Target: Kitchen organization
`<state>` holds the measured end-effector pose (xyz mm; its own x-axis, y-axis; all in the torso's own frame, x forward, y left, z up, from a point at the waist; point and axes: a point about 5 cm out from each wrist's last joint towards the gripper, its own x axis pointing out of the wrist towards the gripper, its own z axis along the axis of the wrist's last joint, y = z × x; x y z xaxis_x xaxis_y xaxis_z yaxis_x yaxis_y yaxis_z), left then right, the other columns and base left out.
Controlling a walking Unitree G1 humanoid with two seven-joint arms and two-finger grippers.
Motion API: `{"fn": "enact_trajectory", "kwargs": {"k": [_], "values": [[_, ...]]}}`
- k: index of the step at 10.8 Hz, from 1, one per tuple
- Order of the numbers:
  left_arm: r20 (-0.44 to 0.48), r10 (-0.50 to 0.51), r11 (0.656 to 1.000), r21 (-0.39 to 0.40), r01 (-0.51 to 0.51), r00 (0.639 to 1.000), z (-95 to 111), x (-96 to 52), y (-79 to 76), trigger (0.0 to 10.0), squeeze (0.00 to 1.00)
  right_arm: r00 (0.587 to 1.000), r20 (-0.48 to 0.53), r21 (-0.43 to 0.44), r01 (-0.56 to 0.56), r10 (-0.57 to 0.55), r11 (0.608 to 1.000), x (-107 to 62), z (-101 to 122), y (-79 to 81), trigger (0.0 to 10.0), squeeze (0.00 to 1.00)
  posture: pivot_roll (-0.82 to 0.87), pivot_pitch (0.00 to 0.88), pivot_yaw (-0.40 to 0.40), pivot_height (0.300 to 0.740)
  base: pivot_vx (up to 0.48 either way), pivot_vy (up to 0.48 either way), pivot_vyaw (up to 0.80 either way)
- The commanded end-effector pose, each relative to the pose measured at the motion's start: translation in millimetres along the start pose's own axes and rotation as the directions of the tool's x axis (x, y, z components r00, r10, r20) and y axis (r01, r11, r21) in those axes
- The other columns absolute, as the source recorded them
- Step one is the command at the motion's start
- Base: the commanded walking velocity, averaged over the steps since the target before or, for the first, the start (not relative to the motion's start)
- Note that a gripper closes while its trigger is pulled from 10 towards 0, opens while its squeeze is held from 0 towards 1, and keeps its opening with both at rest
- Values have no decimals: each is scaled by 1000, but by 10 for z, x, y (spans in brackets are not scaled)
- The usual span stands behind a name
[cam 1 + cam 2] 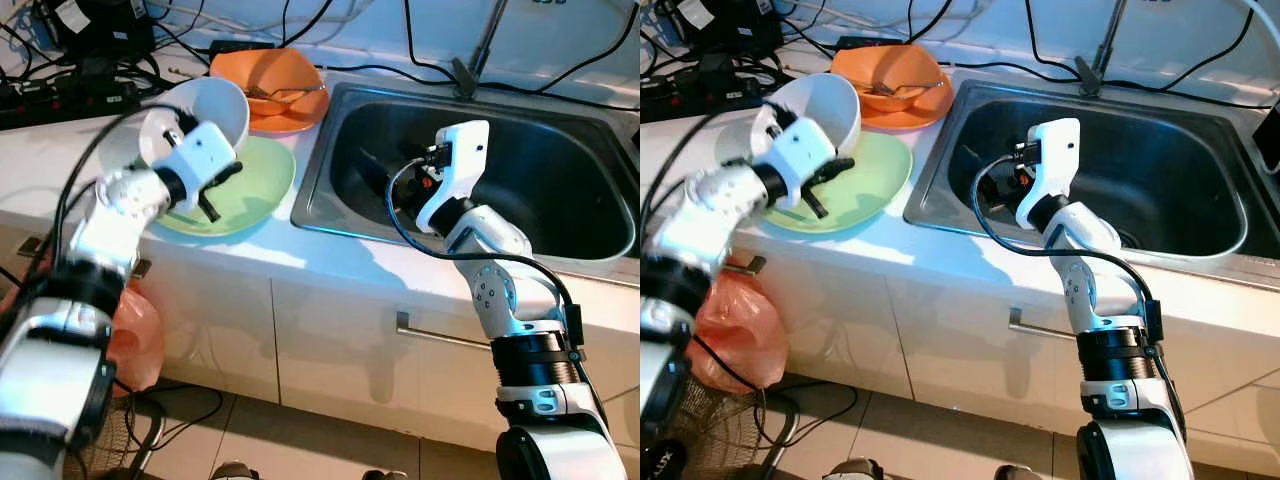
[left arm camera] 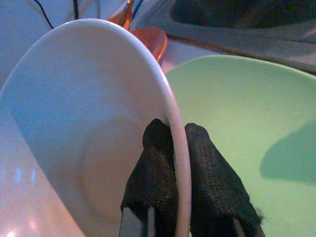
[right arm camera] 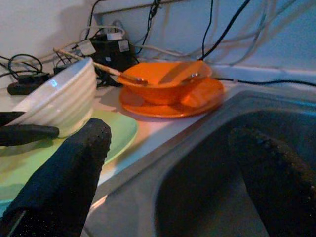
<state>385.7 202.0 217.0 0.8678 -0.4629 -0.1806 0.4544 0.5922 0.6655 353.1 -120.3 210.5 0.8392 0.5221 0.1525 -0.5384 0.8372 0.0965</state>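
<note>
A white bowl (image 1: 205, 112) is tilted over a pale green plate (image 1: 255, 180) on the counter left of the sink. My left gripper (image 2: 170, 131) is shut on the bowl's rim, one finger inside and one outside; the gripper (image 1: 215, 187) sits at the bowl's near side above the plate. Behind them an orange bowl (image 1: 272, 72) with utensils in it rests on an orange plate (image 3: 197, 96). My right gripper (image 3: 170, 133) is open with nothing between its fingers, above the left part of the steel sink (image 1: 318, 160).
Black cables and a power strip (image 1: 60, 95) crowd the back left of the counter. A faucet stem (image 1: 480, 50) rises behind the sink. White cabinet fronts with a handle (image 1: 440, 336) lie below, and a pink plastic bag (image 1: 138, 330) hangs at floor level left.
</note>
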Motion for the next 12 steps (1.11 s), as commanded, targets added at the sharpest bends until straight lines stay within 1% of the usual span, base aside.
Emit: {"fn": "enact_trajectory", "kwargs": {"k": [1,2,3,5,6,7,9,10,11,12], "values": [[0,-10,1000,7,10,1000,-16,10,-54,0,0,1000,-4,17,18,-18,1000,-15,-2,-39,10000,0,100,85,-20,740,0,0,0],[15,12,1000,25,-13,1000,10,7,-38,0,0,1000,-12,19,26,-25,999,-1,-25,-50,10000,0,107,80,-23,740,0,0,0],[51,25,995,98,-30,998,76,12,-69,0,0,1000,-15,25,25,-25,999,29,-34,-36,10000,0,111,76,-26,740,0,0,0],[116,14,983,180,-35,993,138,29,-235,0,0,1000,-17,32,25,-24,999,49,-37,-35,10000,0,116,73,-26,740,0,0,0],[158,-12,967,255,-29,987,178,45,-380,0,0,999,-19,47,33,-32,998,55,-44,-49,10000,0,118,71,-26,740,0,0,0],[185,-18,953,301,-39,983,209,56,-450,0,0,999,-21,52,39,-38,998,59,-47,-59,10000,0,117,68,-25,740,0,0,0],[253,27,924,363,-121,967,299,94,-501,0,0,998,-8,78,59,-58,995,62,-3,-102,10000,0,113,63,-26,740,0,0,0],[279,30,916,376,-138,960,344,120,-543,0,0,996,15,118,84,-86,989,65,51,-146,10000,0,111,63,-25,740,0,0,0],[284,2,913,391,-118,959,355,156,-627,0,0,991,62,206,107,-122,973,74,152,-200,10000,0,111,62,-26,740,0,0,0],[286,-7,910,399,-112,958,357,169,-652,0,0,989,73,222,107,-126,969,78,181,-200,10000,0,110,64,-24,740,0,0,0]]}}
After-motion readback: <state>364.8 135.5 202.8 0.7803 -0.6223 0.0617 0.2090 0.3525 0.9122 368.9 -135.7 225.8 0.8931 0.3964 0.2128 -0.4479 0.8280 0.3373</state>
